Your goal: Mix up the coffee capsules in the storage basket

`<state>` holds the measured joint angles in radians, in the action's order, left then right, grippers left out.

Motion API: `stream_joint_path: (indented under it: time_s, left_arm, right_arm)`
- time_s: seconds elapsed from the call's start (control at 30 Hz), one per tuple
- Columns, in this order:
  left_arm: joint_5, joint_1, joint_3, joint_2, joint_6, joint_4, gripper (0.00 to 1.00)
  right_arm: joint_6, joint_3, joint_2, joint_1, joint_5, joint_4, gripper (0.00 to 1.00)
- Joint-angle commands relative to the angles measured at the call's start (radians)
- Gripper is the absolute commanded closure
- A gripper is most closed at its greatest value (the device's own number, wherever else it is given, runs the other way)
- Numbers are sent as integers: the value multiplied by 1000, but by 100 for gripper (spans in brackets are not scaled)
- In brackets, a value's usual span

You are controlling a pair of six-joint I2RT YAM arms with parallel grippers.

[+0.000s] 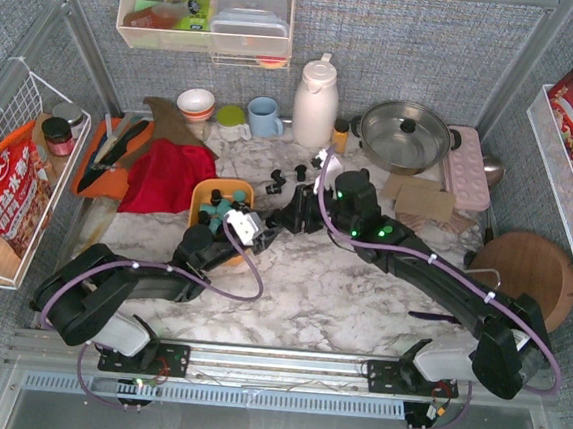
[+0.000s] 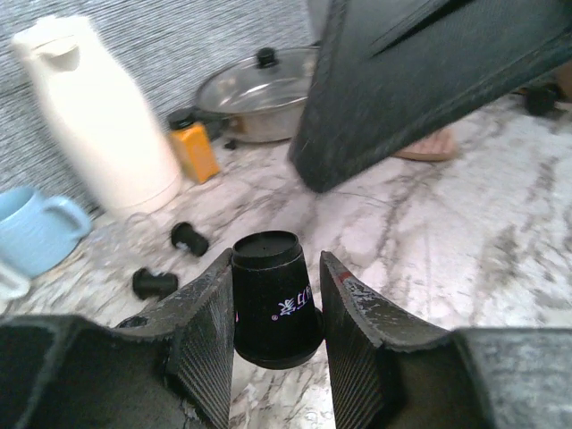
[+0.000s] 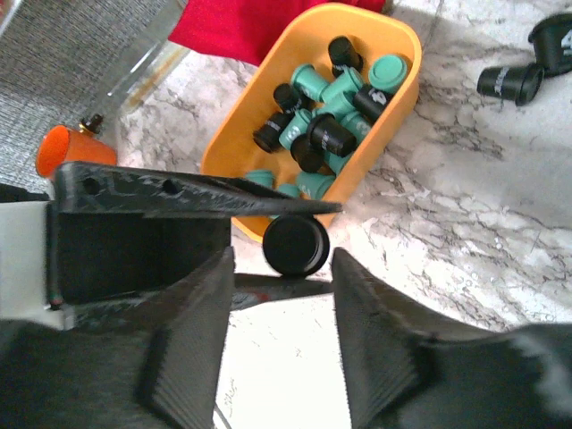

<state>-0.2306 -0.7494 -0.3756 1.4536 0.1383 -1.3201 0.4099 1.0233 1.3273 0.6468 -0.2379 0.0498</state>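
1. Top view: storage basket (image 1: 199, 195) holds teal and black coffee capsules (image 1: 223, 209) in a jumble. Several loose black capsules (image 1: 276, 181) lie just right of the basket, a bit beyond it. Left gripper (image 1: 267, 231) & right gripper (image 1: 290, 217) meet just right of the basket.
2. Left wrist: jaws partly closed, pressed to both sides of a black capsule (image 2: 275, 308); looks gripped.
3. Right wrist: jaws spread, empty. The held capsule is just outside the basket's right rim, up in the air. Est. partly done: colours mingled, strays and this one still to add.
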Motion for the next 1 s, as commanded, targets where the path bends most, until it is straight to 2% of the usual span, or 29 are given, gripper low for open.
stream_joint_path:
  time_s: [0.0,0.1,0.2,0.37,0.53,0.77,0.87,0.97]
  left_arm:
    - [274,1,4,-14,-107,-19,76]
    - [450,12,3,-29,-175,34,75]
    - [588,37,-11,-38,-256,134,72]
    - [792,95,-23,-46,-483,290,58]
    - [855,125,-75,-37,-641,468,45]
    - [924,127,-239,-31,-956,920,21]
    - [936,130,-282,-24,-1001,1011,16]
    - [937,131,-285,-36,-976,1003,15]
  right_arm:
    - [-42,32,12,-49,78,-17,40]
    - [-136,85,68,-82,200,-62,38]
    - [-230,182,199,-116,285,-115,38]
    - [-315,344,452,-172,307,-95,40]
    - [-410,572,714,-200,325,-142,43]
    - [-441,906,985,-218,283,-304,43]
    - [-447,1019,1080,-222,279,-366,44]
    - [-451,1115,1147,-222,269,-428,45]
